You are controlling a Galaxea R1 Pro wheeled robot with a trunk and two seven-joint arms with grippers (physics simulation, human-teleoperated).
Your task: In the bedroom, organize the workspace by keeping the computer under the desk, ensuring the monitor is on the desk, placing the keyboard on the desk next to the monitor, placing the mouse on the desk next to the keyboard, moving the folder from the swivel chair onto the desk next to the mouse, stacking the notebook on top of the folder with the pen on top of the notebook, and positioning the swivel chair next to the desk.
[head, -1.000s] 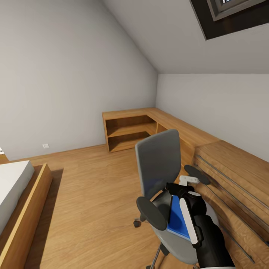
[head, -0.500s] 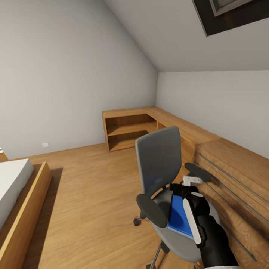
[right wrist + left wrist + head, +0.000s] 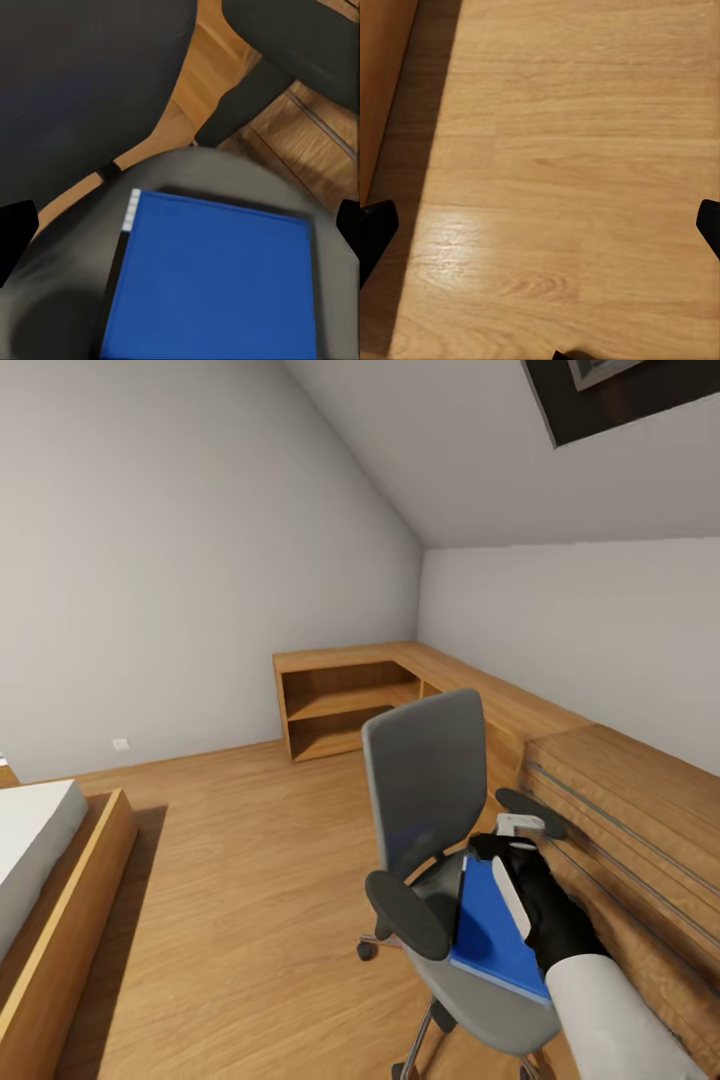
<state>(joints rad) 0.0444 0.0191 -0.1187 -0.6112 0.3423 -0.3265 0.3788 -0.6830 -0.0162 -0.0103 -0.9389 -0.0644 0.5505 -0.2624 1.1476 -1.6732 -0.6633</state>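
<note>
In the lower right of the head view the blue folder (image 3: 497, 938) lies flat on the swivel chair (image 3: 440, 880) seat, directly beneath the right gripper (image 3: 180, 217), whose fingertips stand wide apart, long axis running toward the backrest.

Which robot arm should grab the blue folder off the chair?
The right one, probably. Its tool hangs open just above the blue folder on the swivel chair. The left tool faces only bare wooden floor.

Soft even daylight; glare patch on floor (image 3: 472, 247); wrist views blurry.
</note>
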